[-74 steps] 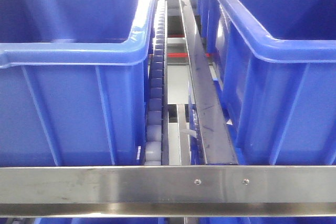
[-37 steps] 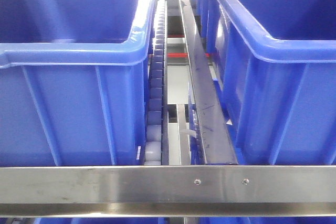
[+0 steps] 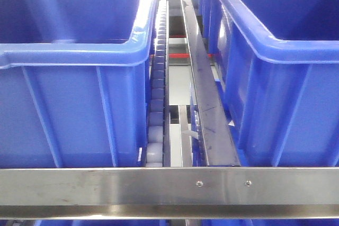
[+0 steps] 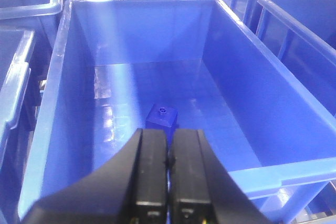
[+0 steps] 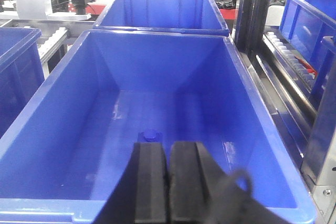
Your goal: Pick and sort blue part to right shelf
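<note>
The blue part (image 4: pixel 161 116), a small squat faceted block with a small round cap knob, stands on the floor of a large blue bin (image 4: pixel 79 77) in the left wrist view. My left gripper (image 4: pixel 168 134) is shut and empty, just above and in front of the part, apart from it. My right gripper (image 5: pixel 168 146) is shut and empty over another blue bin (image 5: pixel 252 93). A blue bottle with a broader cap (image 5: pixel 150 135) peeks out just beyond its left finger. The shelf's steel front rail (image 3: pixel 106 186) with two screws crosses the front view. Neither gripper shows there.
Two big blue bins (image 3: pixel 79 104) (image 3: pixel 286 93) sit on the rack with a roller track (image 3: pixel 157 78) and a steel divider (image 3: pixel 209 109) between them. More bins (image 5: pixel 157 3) stand behind and beside. Steel posts (image 5: pixel 252 9) and rollers (image 5: pixel 294 64) flank the right bin.
</note>
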`<state>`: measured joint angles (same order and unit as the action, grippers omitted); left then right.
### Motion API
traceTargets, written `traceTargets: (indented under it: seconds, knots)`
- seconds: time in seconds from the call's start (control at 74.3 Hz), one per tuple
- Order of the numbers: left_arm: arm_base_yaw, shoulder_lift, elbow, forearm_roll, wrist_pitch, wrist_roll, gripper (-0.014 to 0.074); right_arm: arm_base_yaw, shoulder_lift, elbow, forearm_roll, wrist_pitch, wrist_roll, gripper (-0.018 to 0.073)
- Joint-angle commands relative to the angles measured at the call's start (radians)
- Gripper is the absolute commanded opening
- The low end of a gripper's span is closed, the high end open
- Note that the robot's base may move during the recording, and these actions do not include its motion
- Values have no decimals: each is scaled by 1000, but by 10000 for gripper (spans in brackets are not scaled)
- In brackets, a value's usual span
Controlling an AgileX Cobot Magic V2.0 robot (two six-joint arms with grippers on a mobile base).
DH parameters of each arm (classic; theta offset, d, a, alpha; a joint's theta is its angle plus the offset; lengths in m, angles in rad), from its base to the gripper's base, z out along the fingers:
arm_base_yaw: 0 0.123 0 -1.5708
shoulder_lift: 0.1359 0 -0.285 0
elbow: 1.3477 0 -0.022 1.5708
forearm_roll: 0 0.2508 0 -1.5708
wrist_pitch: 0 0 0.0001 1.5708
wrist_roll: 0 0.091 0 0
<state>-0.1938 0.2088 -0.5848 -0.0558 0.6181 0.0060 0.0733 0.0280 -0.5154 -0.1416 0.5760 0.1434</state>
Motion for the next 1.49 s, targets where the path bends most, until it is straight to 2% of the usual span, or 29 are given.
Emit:
traceTargets:
  seconds: [0.0,0.054,0.175,0.31,0.39,0.606,0.714,0.808,0.902,1.481]
  knots:
    - [1,10,-25,-9,-87,-6,127,-6,18,-26,-6,-96,-9,55]
    - [1,10,-25,-2,-80,-6,127,-6,18,-26,-6,-96,-9,55]
    - [33,-15,0,78,-107,-6,127,-6,18,-26,-6,-96,-9,55]
    - [131,-99,125,79,-248,-6,127,-6,18,-26,-6,-96,-9,55]
    - [167,-159,233,79,-348,-6,127,-6,18,-26,-6,-96,-9,55]
    - [180,-237,490,79,-554,-15,127,-6,18,-26,-6,-96,-9,55]
    - [180,-237,566,79,-618,-15,127,-6,18,-26,-6,-96,-9,55]
    - [180,-237,618,78,-722,-15,127,-6,18,-26,-6,-96,-9,55]
    - [180,-237,615,56,-715,-15,127,-6,18,-26,-6,-96,-9,55]
    - [180,-237,615,56,-710,-15,127,-6,18,-26,-6,-96,-9,55]
